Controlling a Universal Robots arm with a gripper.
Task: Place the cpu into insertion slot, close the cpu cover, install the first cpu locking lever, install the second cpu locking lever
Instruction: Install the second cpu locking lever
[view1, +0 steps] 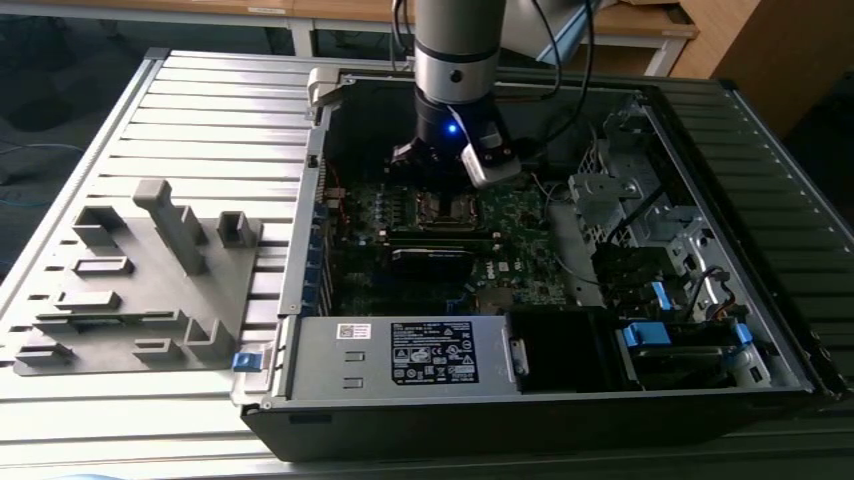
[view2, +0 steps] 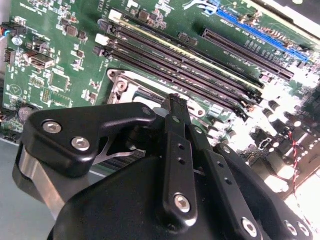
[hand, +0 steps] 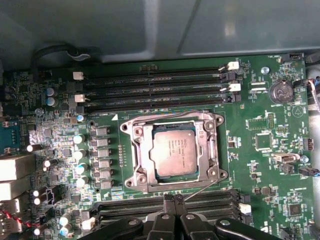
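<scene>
While the arm stands nearly vertical over the far part of the open computer case, its gripper hangs just above the motherboard, close over the socket. In both wrist views the gripper's black fingers are pressed together into one narrow tip with nothing between them. In the first wrist view that tip sits at the edge of the socket, over the memory slots beside it. The cpu lies flat in the socket, its dull silver top showing through the square opening of the cpu cover, which lies down around it. A thin wire locking lever slants out from one corner of the socket toward the fingertips. On the exterior view's left, a grey parts holder rests on the ribbed metal table, just beside the case.
</scene>
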